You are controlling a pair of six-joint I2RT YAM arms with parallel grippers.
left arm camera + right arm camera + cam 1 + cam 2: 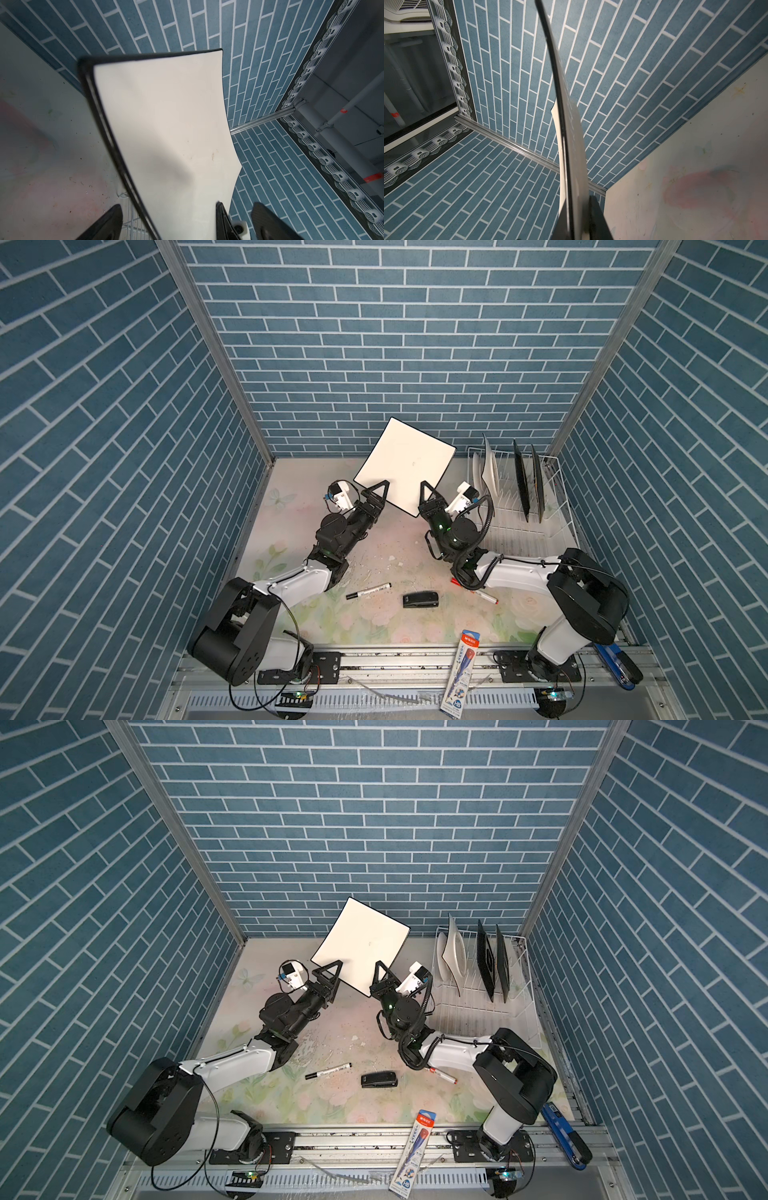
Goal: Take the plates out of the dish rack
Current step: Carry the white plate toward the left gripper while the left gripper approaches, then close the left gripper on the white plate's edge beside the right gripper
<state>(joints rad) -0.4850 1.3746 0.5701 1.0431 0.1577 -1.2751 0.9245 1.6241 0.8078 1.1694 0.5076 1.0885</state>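
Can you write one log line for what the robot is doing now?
right gripper: shut on white square plate, lifted | left gripper: open around plate edge | dish rack: four plates left

So the floral mat (pixel 374 622) has a bunch of random desk stuff on it. A black stapler (pixel 420 599) sits about in the middle of its front half. Just left of the stapler there's a black marker (pixel 369 591) lying at a slant, and off to the stapler's right a red-capped marker (pixel 484 596). Nearer the camera than the stapler, a pack of HB pencils (pixel 461 670) lies across the metal rail (pixel 395 659). Far right of the stapler, a blue stapler (pixel 615 664) by the wall.
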